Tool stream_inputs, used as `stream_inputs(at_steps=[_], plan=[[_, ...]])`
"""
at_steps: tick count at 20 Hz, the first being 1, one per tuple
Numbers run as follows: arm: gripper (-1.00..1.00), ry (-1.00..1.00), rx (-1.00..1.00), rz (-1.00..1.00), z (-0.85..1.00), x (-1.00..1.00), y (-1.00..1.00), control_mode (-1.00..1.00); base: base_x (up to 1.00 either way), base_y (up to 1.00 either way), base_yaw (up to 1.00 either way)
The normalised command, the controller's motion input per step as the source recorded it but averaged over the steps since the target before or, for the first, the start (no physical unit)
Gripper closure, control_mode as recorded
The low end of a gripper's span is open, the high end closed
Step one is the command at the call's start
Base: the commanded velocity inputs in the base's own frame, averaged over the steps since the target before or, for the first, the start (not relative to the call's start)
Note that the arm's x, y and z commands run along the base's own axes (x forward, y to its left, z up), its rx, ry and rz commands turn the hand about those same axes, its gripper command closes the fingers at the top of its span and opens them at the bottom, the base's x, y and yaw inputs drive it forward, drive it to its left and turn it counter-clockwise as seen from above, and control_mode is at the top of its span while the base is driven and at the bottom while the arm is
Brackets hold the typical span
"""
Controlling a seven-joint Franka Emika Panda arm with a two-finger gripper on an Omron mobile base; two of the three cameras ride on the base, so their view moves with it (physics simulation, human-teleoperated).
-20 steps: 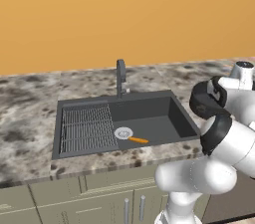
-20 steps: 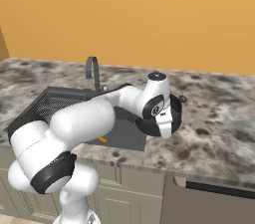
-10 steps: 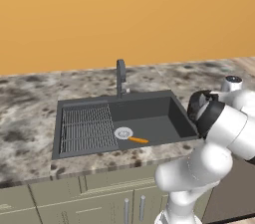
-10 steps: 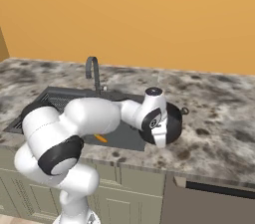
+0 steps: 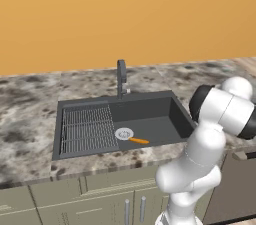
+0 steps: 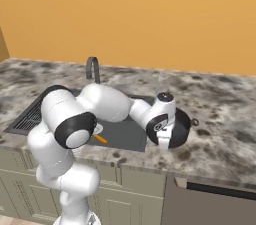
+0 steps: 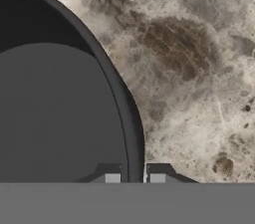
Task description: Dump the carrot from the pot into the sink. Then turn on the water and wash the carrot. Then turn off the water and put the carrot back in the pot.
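Claw point(image 7: 134, 177): narrow, fingertips astride the pot point(image 7: 60, 118) rim, one inside, one outside, gripping it over the worktop point(image 7: 199, 78) right of the sink point(image 5: 150, 119).

Step, judged: set pot down level, release only once seated.

Pot: round, matte dark grey, thin rim.

Worktop: mottled grey-brown stone.

Carrot point(image 5: 138, 141): slim orange taper, on basin floor beside drain point(image 5: 124, 133).

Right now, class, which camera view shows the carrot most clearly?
The left base view: the carrot lies unobstructed on the sink floor beside the drain. In the right base view most of it shows too, just right of the arm.
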Motion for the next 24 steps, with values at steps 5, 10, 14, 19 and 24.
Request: stream_inputs(at_steps=[5,10,14,19,24], plan=[[1.00,0.00,0.09,-0.14,-0.35,0.13,-0.19,-1.00,0.00,0.00,0.00],[1.00,0.00,0.02,-0.14,-0.30,0.01,-0.02,-1.00,0.00,0.00,0.00],[-1.00,-0.03,0.00,-0.12,-0.13,-0.04,0.00,-1.00,0.00,0.00,0.00],[-1.00,-0.05,0.04,-0.08,-0.01,-0.32,-0.07,-1.00,0.00,0.00,0.00],[-1.00,-0.08,0.12,-0.05,0.00,-0.56,-0.25,-1.00,0.00,0.00,0.00]])
